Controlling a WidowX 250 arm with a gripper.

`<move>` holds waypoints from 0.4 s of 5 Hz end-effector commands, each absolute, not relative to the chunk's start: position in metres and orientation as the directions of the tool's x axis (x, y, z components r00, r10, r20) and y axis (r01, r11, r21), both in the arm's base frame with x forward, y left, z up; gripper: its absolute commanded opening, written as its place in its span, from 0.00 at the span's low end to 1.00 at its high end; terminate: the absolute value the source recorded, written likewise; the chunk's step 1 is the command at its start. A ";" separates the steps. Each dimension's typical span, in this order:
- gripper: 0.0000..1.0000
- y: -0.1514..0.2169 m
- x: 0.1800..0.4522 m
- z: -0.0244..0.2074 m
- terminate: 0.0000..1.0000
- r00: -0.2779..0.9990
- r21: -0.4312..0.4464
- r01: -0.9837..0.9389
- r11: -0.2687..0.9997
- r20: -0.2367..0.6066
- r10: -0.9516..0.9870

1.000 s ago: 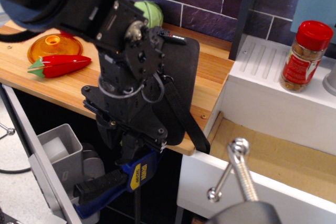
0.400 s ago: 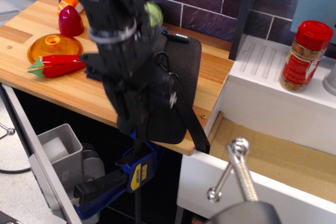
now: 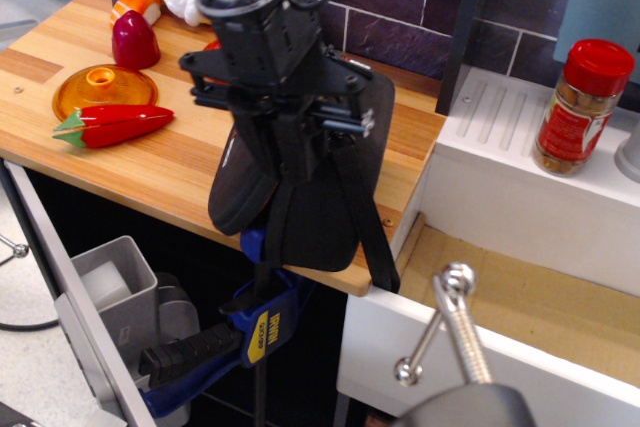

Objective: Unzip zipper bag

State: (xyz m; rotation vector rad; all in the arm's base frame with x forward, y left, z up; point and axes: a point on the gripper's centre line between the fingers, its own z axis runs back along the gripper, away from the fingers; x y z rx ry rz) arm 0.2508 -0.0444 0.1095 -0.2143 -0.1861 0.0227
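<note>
One wooden worktop point(image 3: 130, 162) carries much of what I have in view, and the zipper bag point(image 3: 325, 222) lies near its front right corner, its lower end hanging past the edge above a blue clamp point(image 3: 262, 322). Judging from the single camera view, I think the unzipping is under way: on the bag's left side a flap of the black shell stands up and away from the rest, with a thin pale line along its inner rim, which I read as the seam parted along that side. How far round the zip has travelled I cannot tell, because my arm covers the upper half of the bag, and the pull tab is not visible to me. The right side and lower end appear flat, so I reckon a good part of the run is left.

My arm comes down from the top of the picture, its black wrist block nearly upright and directly over the bag's upper part. The pincer point(image 3: 300, 162) points downward at the raised flap; its fingers merge with the black fabric, so I cannot say how wide it stands or whether it grips anything. The webbing strap point(image 3: 362, 222) trails down the bag and off the edge. Well to the left sit a toy red pepper point(image 3: 115, 124) and an orange dish point(image 3: 100, 87), untouched.
</note>
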 end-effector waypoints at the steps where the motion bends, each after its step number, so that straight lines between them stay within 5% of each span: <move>1: 0.00 -0.058 0.317 0.164 0.00 0.930 -0.270 -0.025 0.962 0.346 0.122; 2: 0.00 -0.057 0.321 0.171 1.00 0.961 -0.263 -0.047 0.964 0.250 0.115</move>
